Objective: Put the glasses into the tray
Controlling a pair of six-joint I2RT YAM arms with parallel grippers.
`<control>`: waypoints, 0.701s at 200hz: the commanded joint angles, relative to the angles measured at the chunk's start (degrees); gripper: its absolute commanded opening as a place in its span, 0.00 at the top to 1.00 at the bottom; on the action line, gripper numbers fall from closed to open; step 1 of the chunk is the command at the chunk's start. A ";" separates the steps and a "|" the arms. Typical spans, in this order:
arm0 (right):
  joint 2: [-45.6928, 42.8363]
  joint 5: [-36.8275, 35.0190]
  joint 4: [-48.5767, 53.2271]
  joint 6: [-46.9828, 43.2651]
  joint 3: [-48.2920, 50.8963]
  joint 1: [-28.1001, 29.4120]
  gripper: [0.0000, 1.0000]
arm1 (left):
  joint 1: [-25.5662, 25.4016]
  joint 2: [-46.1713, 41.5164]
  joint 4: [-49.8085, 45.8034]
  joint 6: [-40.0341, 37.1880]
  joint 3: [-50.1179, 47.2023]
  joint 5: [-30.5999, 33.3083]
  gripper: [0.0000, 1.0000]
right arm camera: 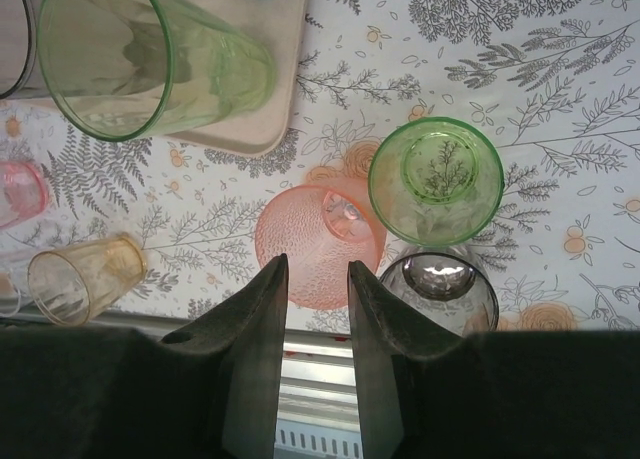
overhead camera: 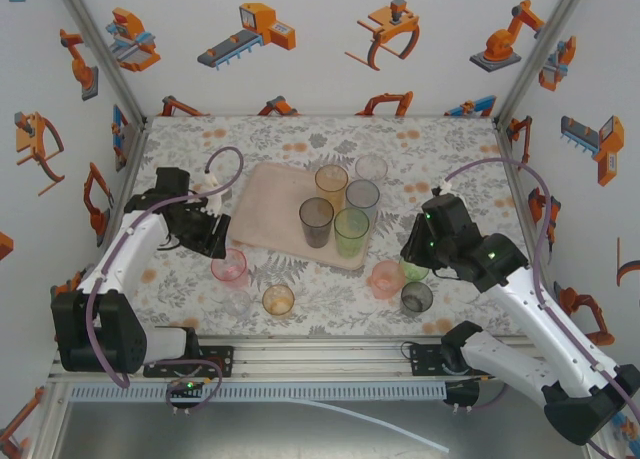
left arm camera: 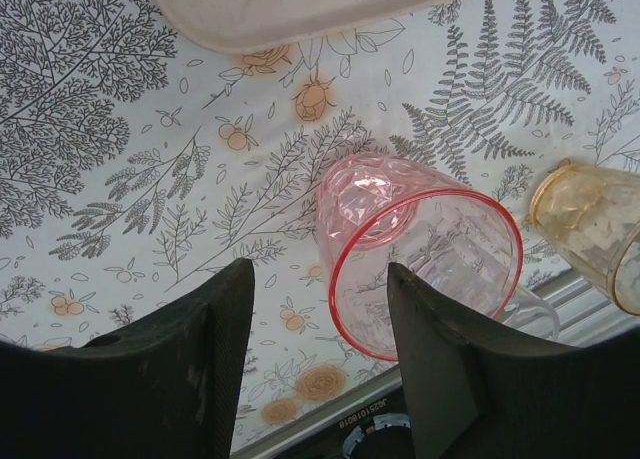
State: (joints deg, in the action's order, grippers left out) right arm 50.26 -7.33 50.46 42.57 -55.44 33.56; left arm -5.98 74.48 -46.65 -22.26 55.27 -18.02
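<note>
Left gripper [left arm camera: 318, 275] has its two black fingers apart and empty. The see-through pink tumbler [left arm camera: 420, 264] stands just in front of them on the flowery table [overhead camera: 450, 149]. Right gripper [right arm camera: 316, 269] is a little apart too, and empty, over the short peach glass [right arm camera: 318, 234]. Four tall glasses [overhead camera: 331, 184] stand in the flat pale pink tray [overhead camera: 270, 201]. At least five more wait on the table, so I think about half the job is left.

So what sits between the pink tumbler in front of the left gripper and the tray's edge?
The stretch is bare: the left wrist view shows plain printed tablecloth running from the pink tumbler to the tray rim.
</note>
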 commanded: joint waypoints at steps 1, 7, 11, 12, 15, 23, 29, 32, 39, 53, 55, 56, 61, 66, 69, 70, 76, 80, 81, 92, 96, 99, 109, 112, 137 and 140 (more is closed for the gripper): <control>-0.77 -0.93 -1.41 1.07 0.86 -0.05 0.68 | -0.46 0.23 0.42 -1.70 -0.94 -0.90 0.47; -0.71 -0.89 -1.40 1.20 0.93 -0.07 0.68 | -0.63 0.12 0.63 -1.77 -1.22 -0.64 0.47; -0.82 -0.85 -1.40 1.16 0.96 -0.07 0.68 | -0.76 0.11 0.73 -1.81 -1.35 -0.48 0.48; -0.84 -0.89 -1.41 1.18 0.95 -0.07 0.68 | -0.78 0.12 0.75 -1.81 -1.33 -0.46 0.48; -0.85 -0.92 -1.35 1.20 1.01 -0.08 0.68 | -0.86 0.06 0.82 -1.78 -1.37 -0.39 0.48; -0.94 -0.93 -1.50 1.29 1.06 -0.08 0.68 | -1.05 0.04 0.86 -1.80 -1.48 -0.40 0.49; -0.89 -0.91 -1.50 1.30 1.09 -0.09 0.68 | -1.22 -0.03 0.95 -1.77 -1.55 -0.28 0.49; -0.99 -0.88 -1.57 1.32 1.12 -0.12 0.68 | -1.29 -0.04 0.95 -1.77 -1.59 -0.22 0.49; -0.96 -0.82 -1.63 1.41 1.23 -0.08 0.68 | -1.41 -0.11 1.19 -1.69 -1.64 -0.05 0.49; -1.04 -0.83 -1.77 1.55 1.37 -0.08 0.68 | -1.75 0.00 1.48 -1.40 -1.57 0.05 0.51; -1.04 -0.84 -1.83 1.51 1.38 -0.08 0.68 | -1.80 0.04 1.52 -1.45 -1.63 0.06 0.51; -1.09 -0.84 -1.84 1.58 1.38 -0.08 0.68 | -1.87 0.05 1.54 -1.42 -1.64 0.07 0.51; -1.00 -0.79 -1.85 1.64 1.46 -0.08 0.68 | -2.03 0.14 1.63 -1.31 -1.57 0.26 0.51; -1.00 -0.71 -1.91 1.64 1.47 -0.09 0.68 | -2.17 0.23 1.80 -1.15 -1.58 0.42 0.51; -1.01 -0.68 -1.94 1.64 1.48 -0.08 0.68 | -2.28 0.28 1.83 -1.08 -1.57 0.52 0.52; -0.98 -0.72 -1.94 1.64 1.52 -0.08 0.68 | -2.28 0.30 1.87 -1.05 -1.56 0.52 0.52; -0.95 -0.67 -1.94 1.69 1.56 -0.08 0.68 | -2.48 0.38 2.00 -0.97 -1.63 0.67 0.52; -0.95 -0.58 -1.94 1.73 1.56 -0.08 0.68 | -2.54 0.40 2.15 -0.95 -1.65 0.70 0.52; -0.95 -0.58 -1.89 1.73 1.56 -0.08 0.68 | -2.55 0.40 2.12 -0.95 -1.65 0.75 0.52; -1.02 -0.55 -1.94 1.69 1.48 -0.08 0.68 | -2.79 0.54 2.18 -0.81 -1.64 0.78 0.52; -1.05 -0.66 -1.94 1.72 1.48 -0.14 0.68 | -2.94 0.57 2.18 -0.74 -1.70 0.86 0.52; -1.10 -0.62 -1.96 1.73 1.50 -0.08 0.68 | -2.98 0.58 2.25 -0.70 -1.66 0.87 0.52; -1.17 -0.75 -2.02 1.73 1.48 -0.06 0.68 | -3.20 0.47 2.31 -0.69 -1.65 1.00 0.53; -1.17 -0.75 -2.02 1.73 1.48 -0.07 0.68 | -3.20 0.49 2.35 -0.73 -1.67 1.13 0.53; -0.51 -1.43 -2.44 2.30 1.65 -0.07 0.68 | -3.34 0.24 2.54 -0.33 -1.31 1.63 0.52; -0.30 -1.52 -2.44 2.34 1.67 -0.07 0.68 | -3.41 0.21 2.53 -0.27 -1.19 1.74 0.52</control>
State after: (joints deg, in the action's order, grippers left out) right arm 49.80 -7.33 48.97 43.68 -54.48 33.56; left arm -9.04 74.59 -44.34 -22.72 54.19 -16.67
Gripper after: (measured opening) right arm 0.323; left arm 0.478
